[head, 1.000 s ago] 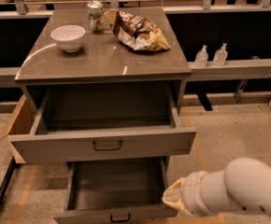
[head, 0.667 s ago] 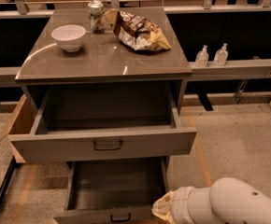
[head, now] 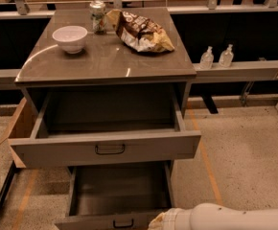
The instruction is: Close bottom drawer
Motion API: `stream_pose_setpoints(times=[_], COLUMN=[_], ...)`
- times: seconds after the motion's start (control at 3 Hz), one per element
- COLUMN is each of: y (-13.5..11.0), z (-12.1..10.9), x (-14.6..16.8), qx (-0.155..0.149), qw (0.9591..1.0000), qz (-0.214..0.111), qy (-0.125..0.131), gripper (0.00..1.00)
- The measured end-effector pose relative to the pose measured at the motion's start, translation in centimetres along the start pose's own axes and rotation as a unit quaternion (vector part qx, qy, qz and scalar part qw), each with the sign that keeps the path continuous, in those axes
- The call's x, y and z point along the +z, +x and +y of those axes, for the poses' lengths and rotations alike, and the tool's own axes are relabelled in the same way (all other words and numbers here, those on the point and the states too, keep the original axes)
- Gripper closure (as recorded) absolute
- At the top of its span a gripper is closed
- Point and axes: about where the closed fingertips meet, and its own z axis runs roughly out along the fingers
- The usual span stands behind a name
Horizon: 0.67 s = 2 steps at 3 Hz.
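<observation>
The bottom drawer (head: pixel 120 190) stands pulled out beneath the open upper drawer (head: pixel 105 150); the gripper (head: pixel 162 221) sits just beside its front panel's right end, and whether it grips anything I cannot tell; best to push squarely near the handle (head: pixel 123 223), straight inward; the upper front overhangs; bare floor (head: pixel 235 166) lies to the right.

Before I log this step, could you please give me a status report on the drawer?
Hand at picture's bottom edge, beside front of bottom drawer. That drawer open, not yet pushed. Upper drawer open above it.
</observation>
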Motion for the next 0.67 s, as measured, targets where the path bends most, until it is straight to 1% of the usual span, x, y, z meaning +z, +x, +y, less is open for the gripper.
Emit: stream_pose_setpoints(times=[0.33, 0.67], y=[-1.46, -1.47], z=[-1.02, -0.82], x=[1.35, 1.3], qx=[-0.023, -0.023], qw=[0.9997, 0.9997], qz=[-0.002, -0.002], qy=[0.005, 0.002], gripper=[1.0, 1.0])
